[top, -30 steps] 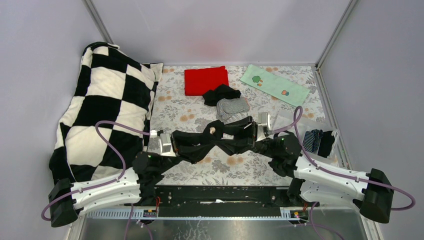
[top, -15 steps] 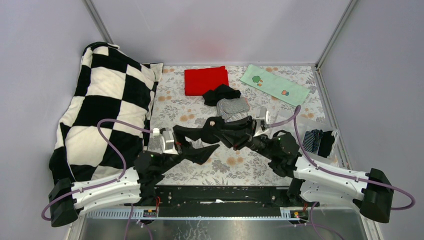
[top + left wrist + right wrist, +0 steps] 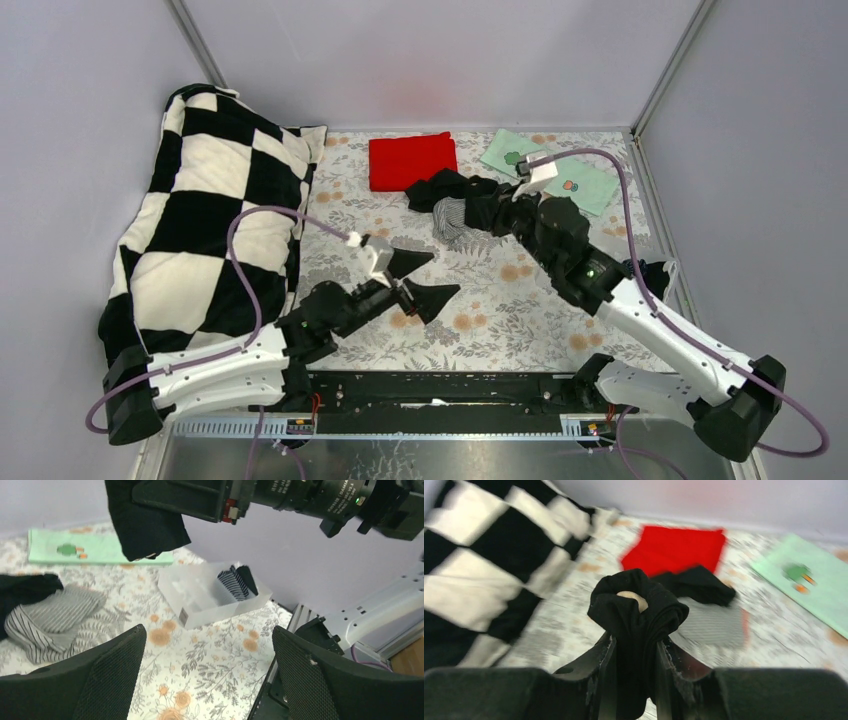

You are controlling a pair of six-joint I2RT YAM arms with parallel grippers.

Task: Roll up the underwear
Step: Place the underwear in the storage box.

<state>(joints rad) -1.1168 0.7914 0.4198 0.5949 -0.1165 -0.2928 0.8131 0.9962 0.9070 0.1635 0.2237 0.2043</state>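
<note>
My right claw [image 3: 634, 650] is clamped on the black briefs [image 3: 636, 610]. The jaws are closed most of the way, with the cloth bunched between the two fingers [image 3: 605, 672] and spilling up over the tips in a dark knot where a small pale patch shows. That bundle hangs clear of the worktop [image 3: 500, 310], over the far middle of the floral cover. Just under and beside it lie the striped briefs [image 3: 714, 622], grey with thin white lines and rumpled flat. They touch a second black pair [image 3: 699, 585], which overlaps the near edge of the red cloth [image 3: 676, 547]. To the right of those, along the back, lies the green cloth [image 3: 809, 585] with its little prints. My left claw [image 3: 209, 640] is spread as wide as it goes and has hold of nothing. Its two dark meshed fingers [image 3: 107, 680] stand well apart above bare floral cover near the worktop's middle, pointing toward the right side. Past them a clear box [image 3: 200, 615] sits near the right edge, holding two rolls [image 3: 235, 582], one dark with stripes and one black. The checked pillow [image 3: 210, 220] leans along the left wall.
</note>
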